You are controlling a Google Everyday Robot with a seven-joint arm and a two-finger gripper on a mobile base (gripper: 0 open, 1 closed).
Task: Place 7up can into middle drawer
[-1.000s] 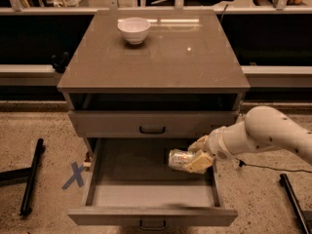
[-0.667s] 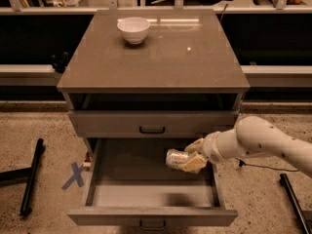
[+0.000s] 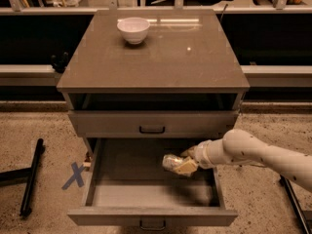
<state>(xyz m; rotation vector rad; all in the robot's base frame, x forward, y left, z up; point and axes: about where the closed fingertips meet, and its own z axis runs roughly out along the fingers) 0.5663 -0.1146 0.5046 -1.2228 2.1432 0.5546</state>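
The middle drawer (image 3: 102,196) stands pulled out at the bottom of the grey cabinet, its smooth grey floor showing. My gripper (image 3: 181,164) reaches in from the right, over the drawer's right half. It is shut on the 7up can (image 3: 170,162), a small pale can lying on its side, held above the drawer floor. My white arm (image 3: 253,155) runs off to the right edge.
A white bowl (image 3: 133,29) sits at the back left of the cabinet top (image 3: 161,57). The upper drawer front (image 3: 152,124) is shut above the open one. A blue X of tape (image 3: 74,175) and a black bar (image 3: 31,177) lie on the floor to the left.
My gripper with the can has moved slightly left and a little further into the drawer; the arm now stretches lower and straighter.
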